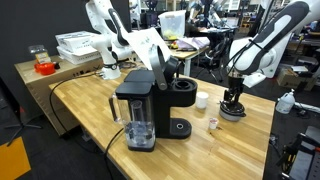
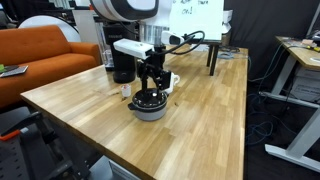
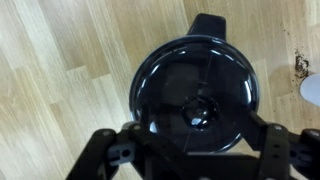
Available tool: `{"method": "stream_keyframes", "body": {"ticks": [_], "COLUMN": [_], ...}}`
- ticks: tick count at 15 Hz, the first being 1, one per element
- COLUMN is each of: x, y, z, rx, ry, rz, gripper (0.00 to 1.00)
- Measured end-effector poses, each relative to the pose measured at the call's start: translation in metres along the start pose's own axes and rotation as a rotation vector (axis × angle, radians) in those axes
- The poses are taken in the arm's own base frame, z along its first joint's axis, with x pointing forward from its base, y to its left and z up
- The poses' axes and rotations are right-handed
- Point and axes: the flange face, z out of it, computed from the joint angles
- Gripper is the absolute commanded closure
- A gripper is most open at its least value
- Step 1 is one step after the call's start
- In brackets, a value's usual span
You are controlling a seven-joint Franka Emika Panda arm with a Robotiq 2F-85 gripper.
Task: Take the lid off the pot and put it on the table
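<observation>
Exterior view, left edge: brown counter with white boxes on it.
Centre: black coffee machine stands on the wooden table, with a white cup near its right.
Right of centre: the pot sits on the table. The white arm comes down from the upper right, and the gripper hangs low, directly over the pot.

Wrist view: the dark round lid fills the middle and sits on the pot. Its knob is just below centre.
The fingers come in at the lower left and lower right, spread wide apart and holding nothing.
The picture is blurred, so I cannot tell whether the tips touch the lid.

In both exterior views the pot stands apart from the cup.
</observation>
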Motion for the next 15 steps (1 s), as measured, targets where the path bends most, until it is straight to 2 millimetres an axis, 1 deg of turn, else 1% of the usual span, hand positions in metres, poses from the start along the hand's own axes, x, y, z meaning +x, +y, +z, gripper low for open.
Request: {"method": "stream_keyframes", "body": {"ticks": [1, 4, 7, 8, 10, 15], "x": [0.0005, 0.0015, 0.0016, 0.0016, 0.0015, 0.0014], "y": [-0.0015, -0.0016, -0.0007, -0.0004, 0.0002, 0.0007], "z": [-0.0023, -0.0074, -0.0101, -0.0103, -0.0103, -0.0103], "rx": [-0.001, -0.002, -0.002, -0.002, -0.002, -0.002], "ry": [0.003, 0.012, 0.015, 0.015, 0.014, 0.014], "rz": [0.001, 0.007, 0.012, 0.014, 0.018, 0.022], "gripper": [0.52, 0.75, 0.77, 0.75, 0.92, 0.92]}}
